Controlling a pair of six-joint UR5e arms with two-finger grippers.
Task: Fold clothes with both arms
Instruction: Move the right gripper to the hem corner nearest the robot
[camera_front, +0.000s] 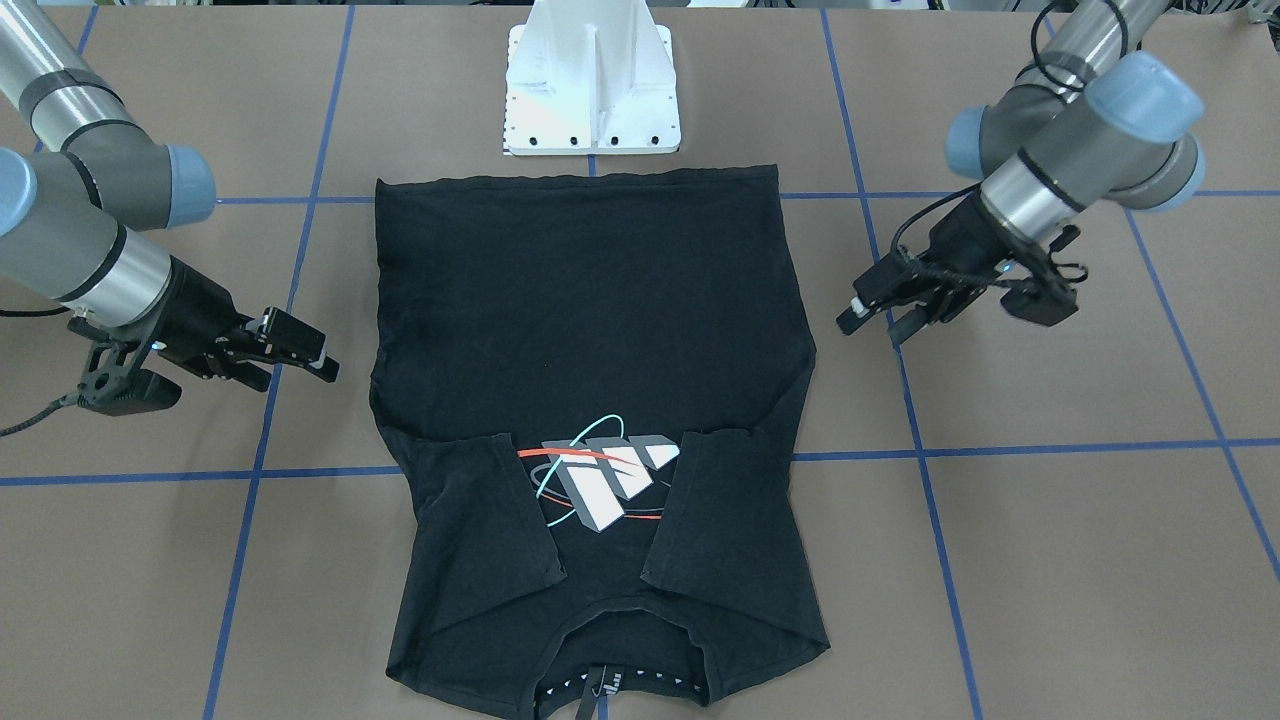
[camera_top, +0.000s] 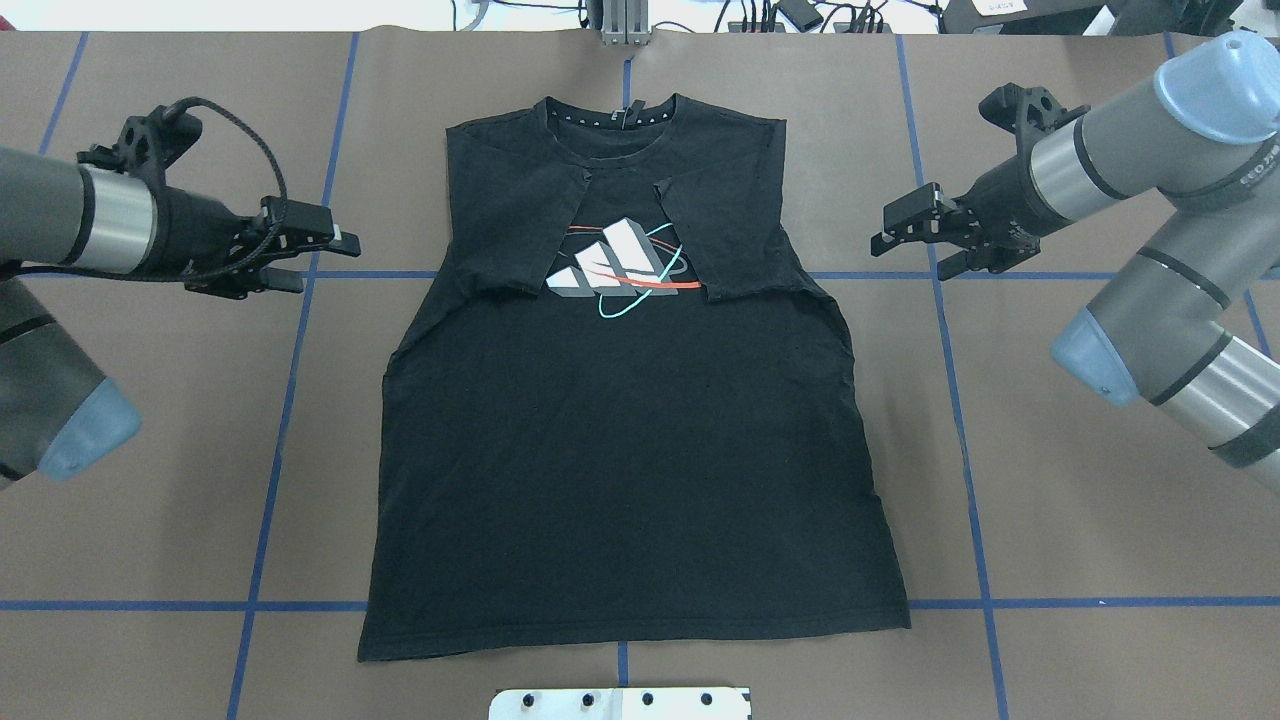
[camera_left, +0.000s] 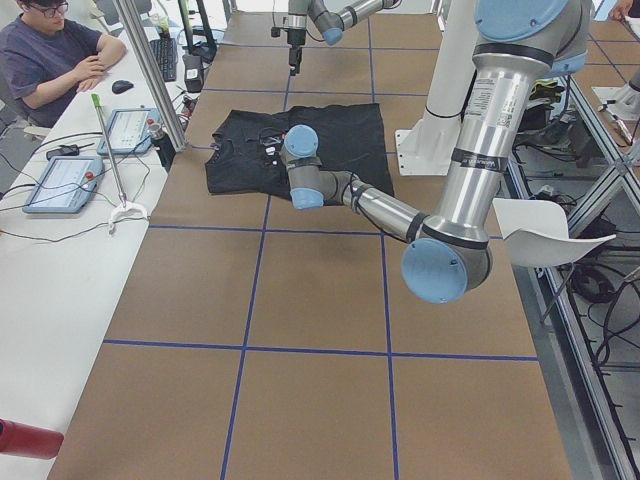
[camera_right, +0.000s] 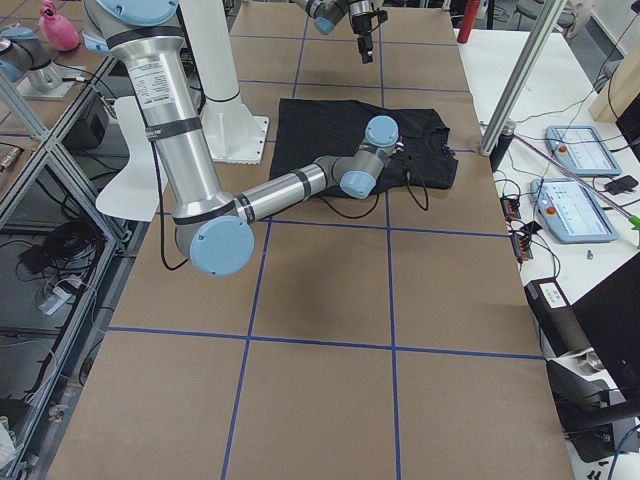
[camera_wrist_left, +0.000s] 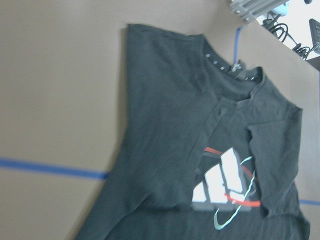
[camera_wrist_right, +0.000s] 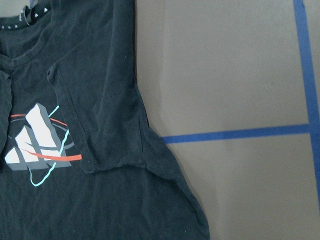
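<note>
Between the two grippers, flat on the worktop (camera_top: 1050, 500), lies the shirt (camera_top: 620, 450). It is logo (camera_top: 620, 270) side up, with both sleeves (camera_top: 510, 230) already turned in over the chest. Its long axis runs straight away from the robot: hem (camera_top: 630, 640) just beside the base (camera_top: 620, 705), collar (camera_top: 615, 115) at the far end.

The left gripper (camera_top: 328, 263) hovers off the shirt's left edge at sleeve level. The right gripper (camera_top: 900, 240) mirrors it off the right edge. Both are clear of the cloth, point inward at it, and have parted jaws that hold nothing.

Neither arm is markedly nearer, since each stands about equally far from its own side. Any next fold looks like a matched pair of grasps, each gripper moving inward to the shoulder or edge on its own side.
</note>
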